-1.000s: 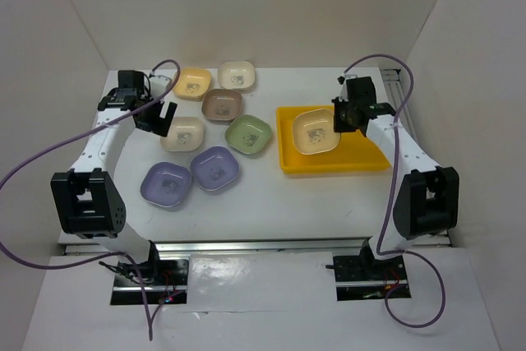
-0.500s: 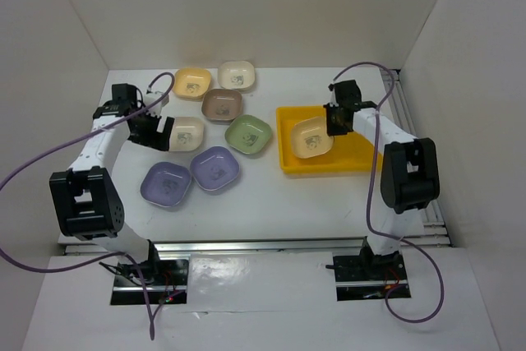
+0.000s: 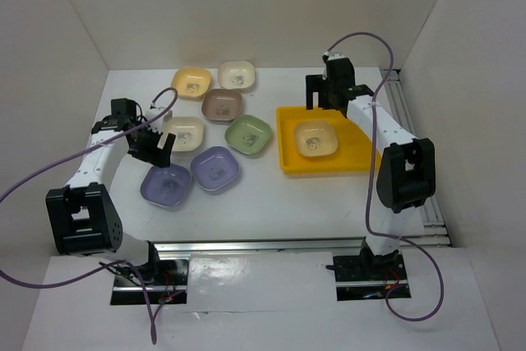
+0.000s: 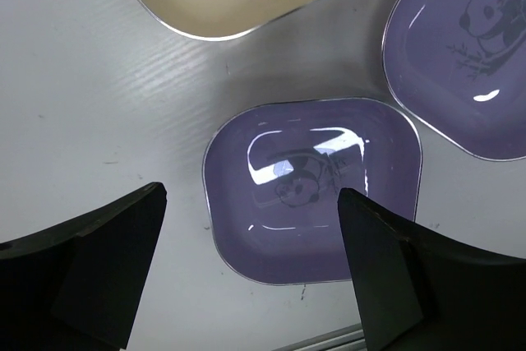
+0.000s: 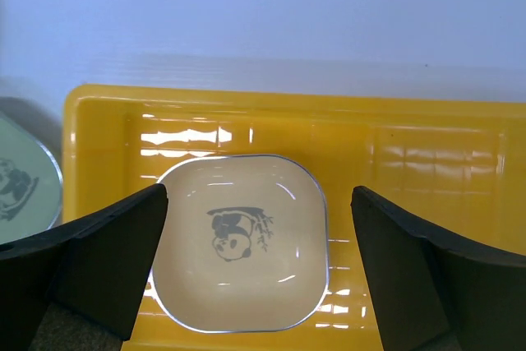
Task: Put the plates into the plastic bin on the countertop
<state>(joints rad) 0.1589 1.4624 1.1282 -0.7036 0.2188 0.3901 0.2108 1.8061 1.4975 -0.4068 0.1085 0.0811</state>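
Cream plate now lies flat in the plastic bin, left of centre, panda mark up. A second ago the right gripper had it by the rim above the bin. It has since let go: jaws spread wide, nothing held, backed off over the bin's far wall. That's one of eight delivered. The other seven sit on the countertop left of the bin: yellow plate, far cream plate, brown plate, green plate, left cream plate and two lilac. The left gripper has moved nearer, from beside the left cream plate to over the near-left lilac plate, jaws wide and empty, straddling it. My read: the left pick comes next, and the right arm is free for the green plate, nearest the bin.
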